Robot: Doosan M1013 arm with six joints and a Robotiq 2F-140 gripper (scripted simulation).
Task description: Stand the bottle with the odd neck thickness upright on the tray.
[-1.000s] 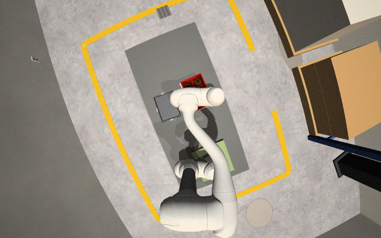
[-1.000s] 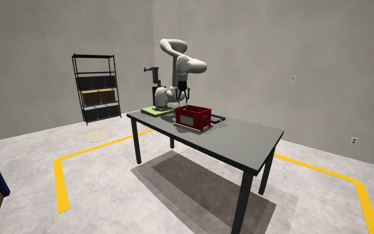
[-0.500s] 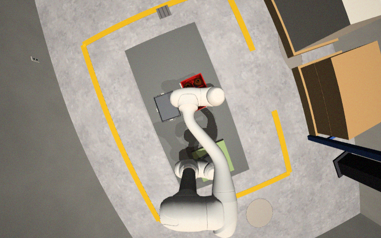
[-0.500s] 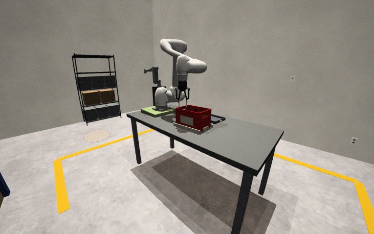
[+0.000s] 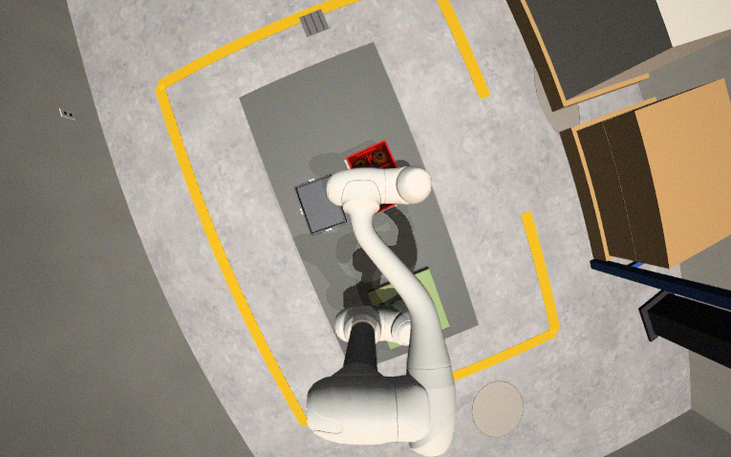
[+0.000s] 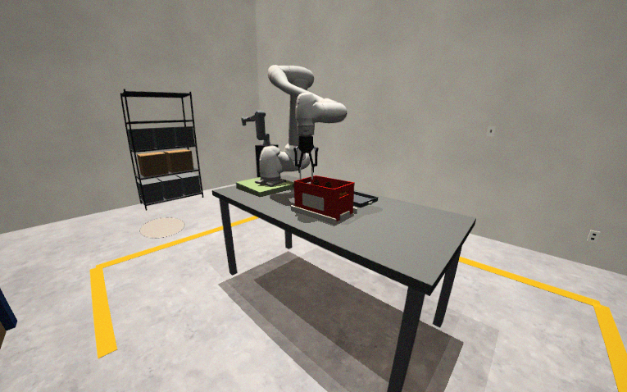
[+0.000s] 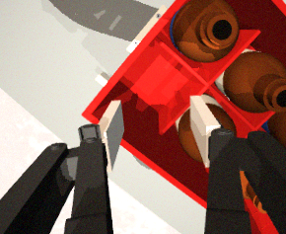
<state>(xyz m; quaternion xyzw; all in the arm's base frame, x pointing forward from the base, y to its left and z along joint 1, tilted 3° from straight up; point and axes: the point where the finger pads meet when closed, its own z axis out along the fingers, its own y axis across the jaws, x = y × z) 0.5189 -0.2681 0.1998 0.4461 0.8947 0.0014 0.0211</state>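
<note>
The red crate (image 5: 370, 149) (image 6: 333, 204) (image 7: 160, 80) stands upright on the table and holds several brown bottles. In the wrist view, one bottle (image 7: 189, 36) is at the top, another bottle (image 7: 246, 80) right of it, and a third bottle (image 7: 186, 137) lies partly behind the right finger, its mouth hidden. More brown shows at the right edge and lower right. One compartment looks empty. My gripper (image 6: 306, 175) (image 7: 156, 113) points down over the crate's near end, open, with nothing between its fingers. The dark, shallow tray (image 5: 318, 206) (image 6: 364, 198) lies beside the crate, with no bottle visible on it.
The grey table (image 5: 323, 119) (image 6: 393, 234) carries the crate and tray. A green base plate (image 5: 439, 306) (image 6: 257, 188) lies at the arm's foot. The crate's walls and red dividers (image 7: 239, 53) stand around the bottles. The arm hides part of the crate from above.
</note>
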